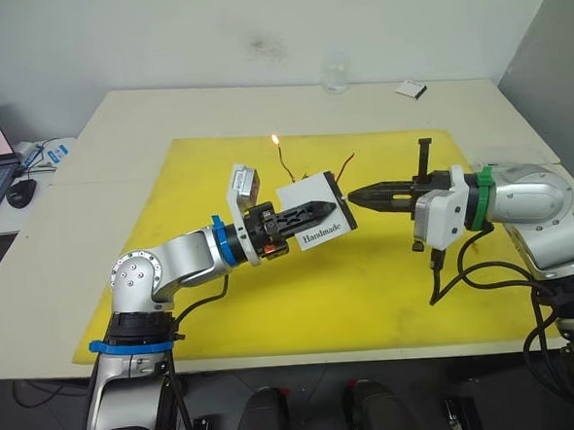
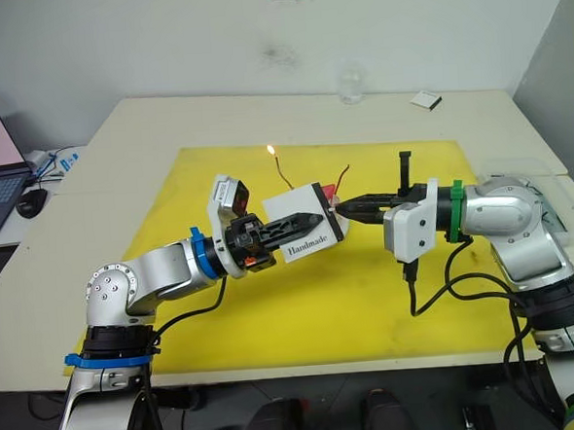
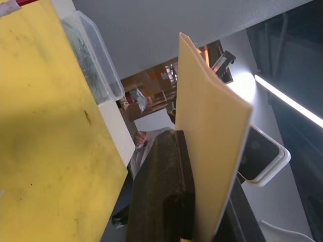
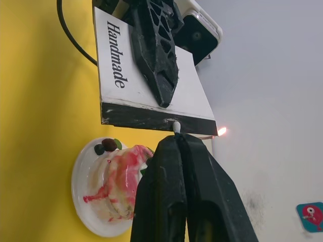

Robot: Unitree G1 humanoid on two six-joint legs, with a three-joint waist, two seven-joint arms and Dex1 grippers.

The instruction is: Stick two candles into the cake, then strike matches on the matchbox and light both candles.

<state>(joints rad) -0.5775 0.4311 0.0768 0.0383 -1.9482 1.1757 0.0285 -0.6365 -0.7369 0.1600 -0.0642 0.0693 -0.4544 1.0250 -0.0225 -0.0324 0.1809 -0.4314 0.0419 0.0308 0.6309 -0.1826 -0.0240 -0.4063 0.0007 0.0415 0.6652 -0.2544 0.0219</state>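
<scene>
Nearest the robot, the left gripper (image 1: pixel 302 215) is clamped on the matchbox (image 1: pixel 314 213), holding it in the air above the yellow mat (image 1: pixel 273 304) with the "Handmade" face turned toward the head camera. In the right wrist view the black striking strip (image 4: pixel 151 117) is turned toward the other arm, which is likely why the box is held edge-out rather than flat.

Facing it, the right gripper (image 1: pixel 362 196) has its two black fingers pressed together on a match (image 4: pixel 176 126); in the right wrist view the pale head pokes from between the fingertips and sits against the strip. The pinch is close to the head, probably so the thin stick will not bend or snap when dragged. The step in hand looks like striking the match for the second candle.

Behind the raised box sits the cake (image 4: pixel 118 179) on its white plate (image 4: pixel 81 196), largely hidden from the head camera. Both candles stand in it: the darker candle (image 1: pixel 283 159) carries a small flame (image 1: pixel 276 139), while the red candle (image 1: pixel 348 162) is unlit.

Beyond the mat, on the pale table (image 1: pixel 164 110), stand a clear glass (image 1: pixel 335 74) and a small white box (image 1: pixel 411 88).
</scene>
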